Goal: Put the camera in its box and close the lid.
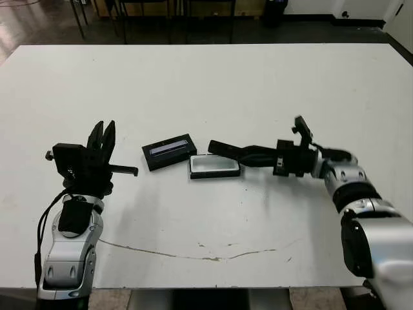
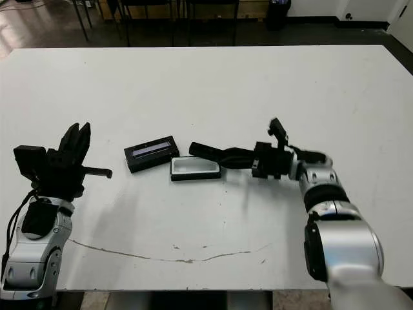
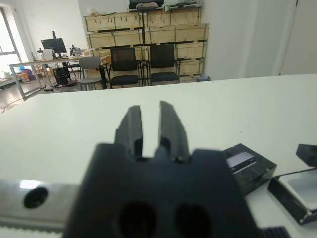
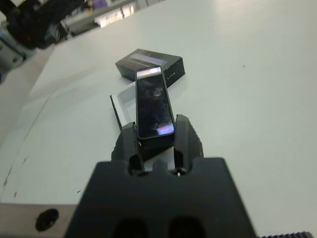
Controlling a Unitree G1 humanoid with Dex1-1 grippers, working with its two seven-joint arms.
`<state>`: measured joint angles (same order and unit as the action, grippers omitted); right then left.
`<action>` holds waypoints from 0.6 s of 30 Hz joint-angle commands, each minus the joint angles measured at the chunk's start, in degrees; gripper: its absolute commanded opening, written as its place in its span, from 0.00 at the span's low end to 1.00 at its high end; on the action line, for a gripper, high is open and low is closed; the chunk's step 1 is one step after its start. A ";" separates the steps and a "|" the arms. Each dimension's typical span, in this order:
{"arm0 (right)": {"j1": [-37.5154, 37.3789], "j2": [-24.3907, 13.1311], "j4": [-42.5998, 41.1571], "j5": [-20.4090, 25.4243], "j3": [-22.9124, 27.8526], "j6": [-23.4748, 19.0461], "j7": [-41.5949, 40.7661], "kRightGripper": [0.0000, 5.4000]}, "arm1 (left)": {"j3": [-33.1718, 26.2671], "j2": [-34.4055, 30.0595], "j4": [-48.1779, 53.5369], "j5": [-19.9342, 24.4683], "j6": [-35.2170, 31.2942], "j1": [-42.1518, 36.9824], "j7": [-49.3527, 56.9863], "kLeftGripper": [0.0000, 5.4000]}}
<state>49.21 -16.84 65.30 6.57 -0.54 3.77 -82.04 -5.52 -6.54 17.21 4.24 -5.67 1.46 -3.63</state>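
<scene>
Insertion step: right gripper (image 4: pixel 154 141) pinches camera (image 4: pixel 154 106) just beside box (image 1: pixel 214 166) (lid (image 1: pixel 169 152) adjacent). Next: centre, lower, release. Left gripper (image 3: pixel 151 126) empty, fingers near-closed.

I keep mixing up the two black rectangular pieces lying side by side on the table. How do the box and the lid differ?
The box is an open tray showing a white lining; the lid shows a black top with a pale stripe along it. The box lies nearer the right tool, just under the camera it holds; the lid lies nearer the left tool. Both are black outside, similar in size, and rest flat on the table.
</scene>
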 commanded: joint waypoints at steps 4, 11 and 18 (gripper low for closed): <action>4.06 -2.03 -2.31 -4.70 -4.81 -0.49 -1.44 0.00 | 0.18 0.50 -1.03 -0.67 0.08 0.82 0.65 0.00; 6.44 -1.80 -1.39 -3.81 -4.54 -2.42 -4.14 0.00 | 0.24 0.50 -1.03 -0.89 -0.27 0.90 0.75 0.00; 8.33 -2.72 -2.82 -6.29 -7.09 -1.63 -3.86 0.00 | 0.11 0.52 -1.28 -0.64 0.09 0.96 0.61 0.00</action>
<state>56.66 -18.80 62.86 1.27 -6.83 1.98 -85.60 -5.38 -6.15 17.03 3.99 -5.42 1.83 -3.29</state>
